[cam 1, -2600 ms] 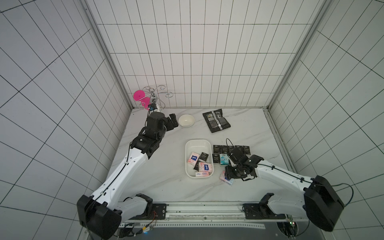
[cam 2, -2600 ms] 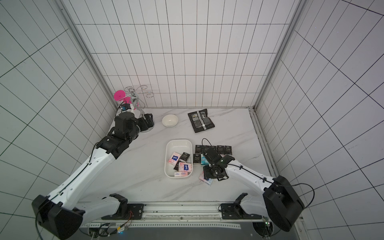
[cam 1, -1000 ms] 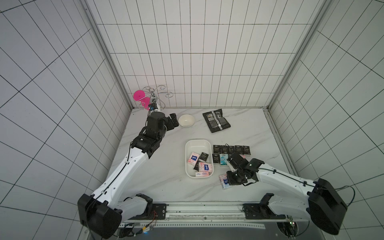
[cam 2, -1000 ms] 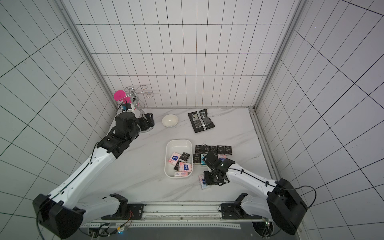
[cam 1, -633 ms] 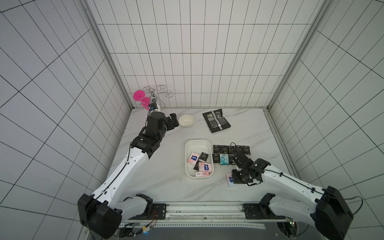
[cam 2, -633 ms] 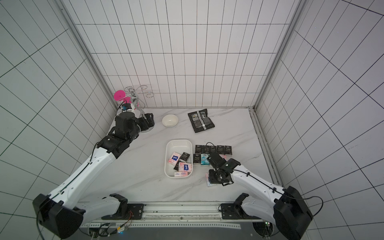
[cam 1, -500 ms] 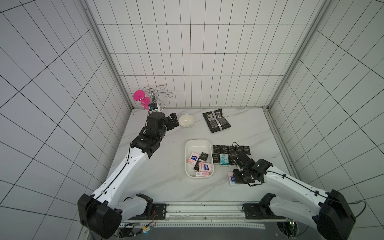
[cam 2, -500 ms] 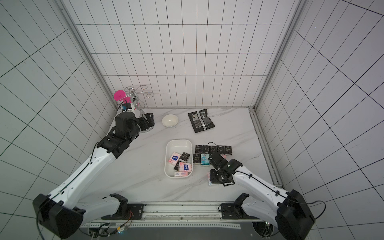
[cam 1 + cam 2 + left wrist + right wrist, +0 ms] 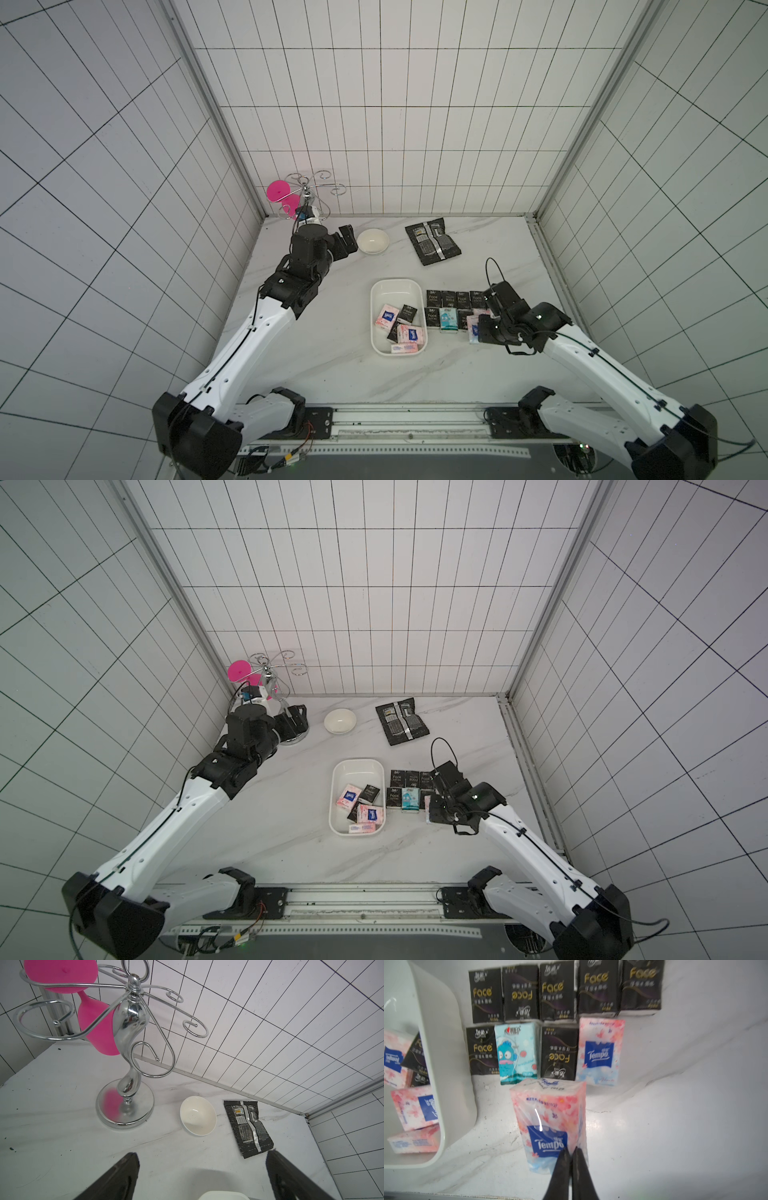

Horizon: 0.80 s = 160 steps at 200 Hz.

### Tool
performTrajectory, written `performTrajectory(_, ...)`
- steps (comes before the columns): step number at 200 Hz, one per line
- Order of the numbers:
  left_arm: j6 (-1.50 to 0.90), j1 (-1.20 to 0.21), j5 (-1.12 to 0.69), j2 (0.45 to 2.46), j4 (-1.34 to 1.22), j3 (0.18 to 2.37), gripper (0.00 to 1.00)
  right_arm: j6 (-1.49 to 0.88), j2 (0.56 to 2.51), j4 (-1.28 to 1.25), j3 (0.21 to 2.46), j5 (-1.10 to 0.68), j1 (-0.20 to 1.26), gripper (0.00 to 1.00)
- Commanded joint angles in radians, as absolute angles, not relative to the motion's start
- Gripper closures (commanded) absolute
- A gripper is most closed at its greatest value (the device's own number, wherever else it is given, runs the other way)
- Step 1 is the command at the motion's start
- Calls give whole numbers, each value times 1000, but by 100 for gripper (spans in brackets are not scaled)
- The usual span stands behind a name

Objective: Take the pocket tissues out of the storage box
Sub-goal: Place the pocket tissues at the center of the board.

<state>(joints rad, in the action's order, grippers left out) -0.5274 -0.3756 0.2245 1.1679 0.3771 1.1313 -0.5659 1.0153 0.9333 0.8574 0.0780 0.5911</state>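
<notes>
The white storage box [image 9: 397, 286] [image 9: 357, 764] sits mid-table and holds several pocket tissues [image 9: 409, 334]. To its right, two rows of pocket tissues [image 9: 558, 991] lie on the table: black "Face" packets, one teal packet [image 9: 517, 1053] and a pink one [image 9: 600, 1051]. My right gripper [image 9: 572, 1150] is shut, pinching the wrapper edge of a pink-white Tempo packet [image 9: 550, 1122] [image 9: 473, 332] just in front of the near row. My left gripper [image 9: 201, 1159] [image 9: 347, 245] hangs open and empty at the back left, beside the bowl.
A small white bowl [image 9: 372, 241] and a flat black foil pouch [image 9: 433, 241] lie near the back wall. A chrome stand [image 9: 126, 1105] holding a pink glass [image 9: 97, 1028] occupies the back left corner. The box wall [image 9: 444, 1064] stands close to the held packet.
My right gripper has carried the pink packet from the table's front, near the box corner, to the right and back toward the near row. The left arm has stayed still.
</notes>
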Motion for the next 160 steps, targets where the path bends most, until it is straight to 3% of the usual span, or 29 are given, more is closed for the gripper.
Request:
performTrajectory(1,-537,-370,197,1149,360,1118,1,-447,1047,1002,918,114,450,100)
performTrajectory(31,-538,-368,195,1138,361,1117,1,-379,1101,991,911,68,272,100)
performTrajectory(56,-547,-368,183,1130,354,1118,2,-358,1167,975,912,39,212,100)
performTrajectory(160,-563,-356,153,1122,325,1100,2,-348,1447,866,933,68,170,100)
